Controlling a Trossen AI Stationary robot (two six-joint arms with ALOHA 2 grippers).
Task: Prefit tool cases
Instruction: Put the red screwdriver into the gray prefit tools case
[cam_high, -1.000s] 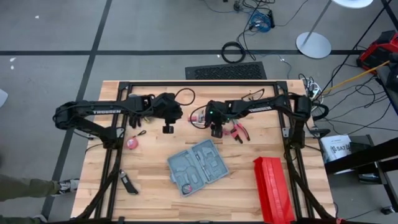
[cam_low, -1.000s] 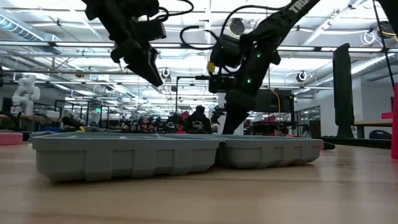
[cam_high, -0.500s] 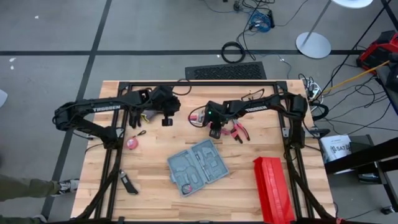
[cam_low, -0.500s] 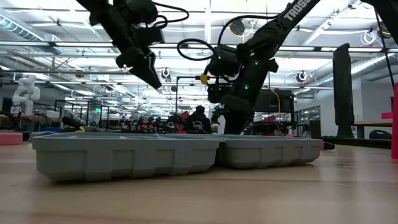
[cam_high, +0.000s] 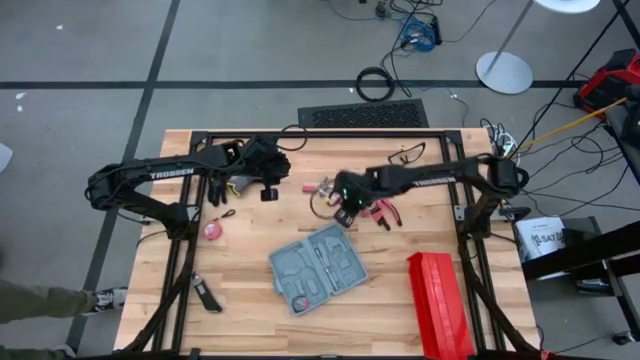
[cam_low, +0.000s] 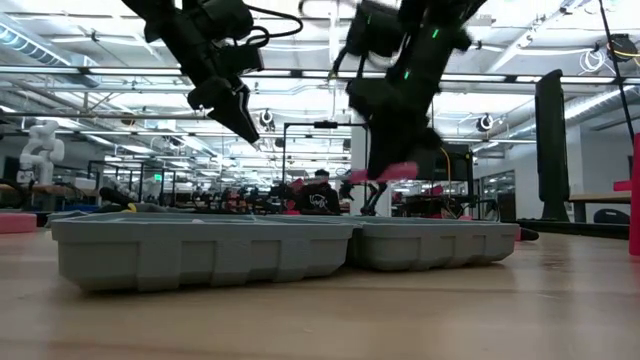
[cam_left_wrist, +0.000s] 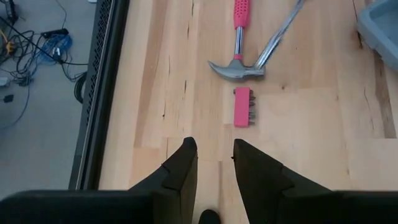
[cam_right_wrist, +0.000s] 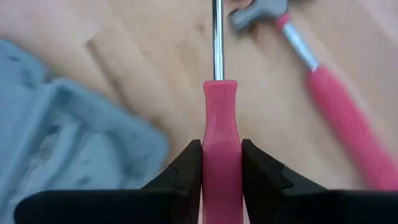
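Gripping: right tool (cam_right_wrist: 221, 163) is clenching screwdriver (cam_right_wrist: 219, 134) handle (lifted to carry to case (cam_high: 318, 267))
Waiting: left tool (cam_left_wrist: 213, 163) is hovering released over desk (cam_left_wrist: 298, 134)

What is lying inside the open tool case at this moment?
The tool case shows grey moulded slots, a slim tool in its middle and a small red item near one corner. Most slots look unfilled; the low view's walls hide the inside.

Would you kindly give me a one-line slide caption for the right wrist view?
Right pincer shut on a pink-handled screwdriver, above the table near the case and hammer.
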